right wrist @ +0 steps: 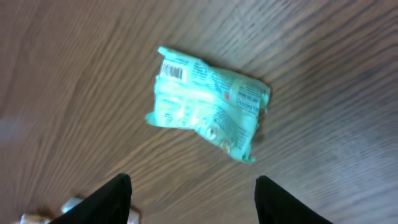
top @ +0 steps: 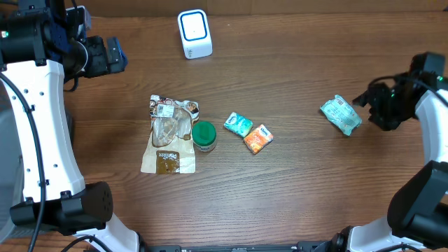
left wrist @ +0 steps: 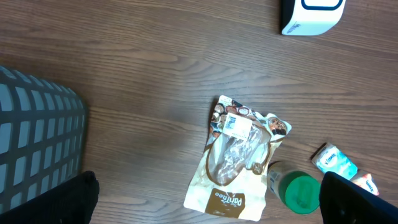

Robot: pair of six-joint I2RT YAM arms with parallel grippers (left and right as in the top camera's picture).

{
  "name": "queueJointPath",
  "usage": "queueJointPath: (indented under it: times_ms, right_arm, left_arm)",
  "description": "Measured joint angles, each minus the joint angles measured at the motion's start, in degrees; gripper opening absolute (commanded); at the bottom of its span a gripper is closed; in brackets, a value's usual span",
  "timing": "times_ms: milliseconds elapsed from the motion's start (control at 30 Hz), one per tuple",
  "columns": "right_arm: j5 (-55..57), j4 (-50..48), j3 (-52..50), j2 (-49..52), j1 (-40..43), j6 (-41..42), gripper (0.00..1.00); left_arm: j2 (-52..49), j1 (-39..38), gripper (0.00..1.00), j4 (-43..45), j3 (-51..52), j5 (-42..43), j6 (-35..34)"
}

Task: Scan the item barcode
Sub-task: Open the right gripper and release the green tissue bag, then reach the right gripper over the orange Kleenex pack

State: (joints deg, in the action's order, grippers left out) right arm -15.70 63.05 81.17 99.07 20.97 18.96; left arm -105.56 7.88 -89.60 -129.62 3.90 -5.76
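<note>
Overhead, one crinkled teal plastic packet (top: 341, 115) on the wooden bench (top: 301, 182) just beside the right jaws, one white box-shaped scanner (top: 194, 33) well apart, left wrist, left jaws wide open, empty, right wrist, right jaws parted, gripping nothing, barcode (right wrist: 174, 71) facing up.

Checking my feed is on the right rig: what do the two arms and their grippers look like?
The left arm and right arm have smooth white shell links with black joints and bases. Thin black cables run along the left arm. The left gripper and right gripper are black, with dark blunt fingers in the wrist views.
</note>
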Motion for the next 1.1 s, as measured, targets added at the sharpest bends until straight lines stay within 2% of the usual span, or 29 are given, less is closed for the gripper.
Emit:
queueJointPath:
  times_ms: [233, 600, 967, 1100]
  right_arm:
    - [-3.93, 3.41, 1.6, 0.0, -2.29, -4.79, 0.62]
    - [-5.09, -0.37, 1.6, 0.0, -17.92, -8.2, 0.62]
    - [-5.03, -7.91, 0.22, 1.88, -31.98, -4.55, 0.49]
    - [-4.94, -10.95, 0.13, 5.51, -36.41, -1.36, 0.39]
  left_arm:
    - [0.0, 0.0, 1.0, 0.0, 0.0, -0.02, 0.0]
    - [0.0, 0.0, 1.0, 0.0, 0.0, 0.0, 0.0]
    - [0.0, 0.0, 0.99, 0.0, 0.0, 0.0, 0.0]
    - [0.0, 0.0, 1.0, 0.0, 0.0, 0.0, 0.0]
